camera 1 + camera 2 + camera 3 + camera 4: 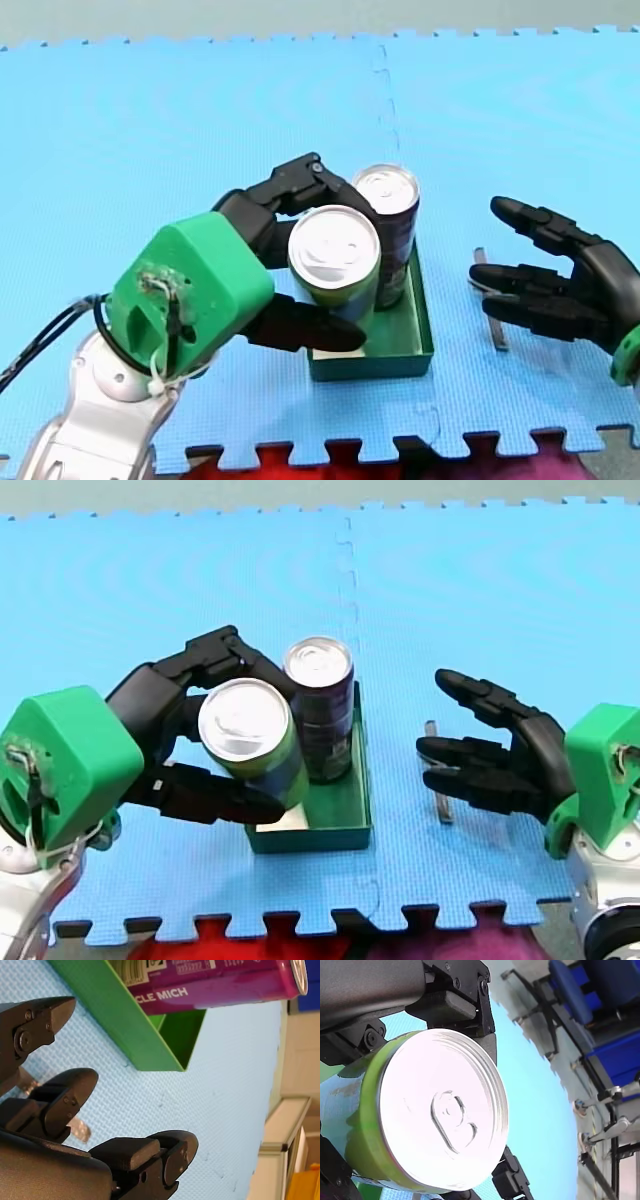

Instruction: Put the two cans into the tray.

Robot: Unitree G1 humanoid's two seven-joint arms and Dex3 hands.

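Closest in, the robot's left hand (165, 725) comes in from the left behind a green wrist housing, and its black fingers (215, 798) are curled around a lime-green aluminium drinks can (245, 735): one finger runs under the near side, the others wrap the far side. That can is tilted, with its silver lid turned up toward the head, and it sits at the near left part of a shallow dark-green rectangular tray (310, 838); whether its base touches the tray floor cannot be told. The second wrist view shows the same lid (442, 1120) with its pull tab, and black fingers (455, 995) pressed against the rim. A purple aluminium can (322, 720) stands upright in the far part of the tray, just beside the green one. The tray lies on a blue foam puzzle mat (500, 600). To the right of the tray and apart from it, the right hand (500, 755) holds nothing, its fingers uncurled and pointing toward the tray. A small grey metal strip (438, 780) lies on the mat near those fingertips.
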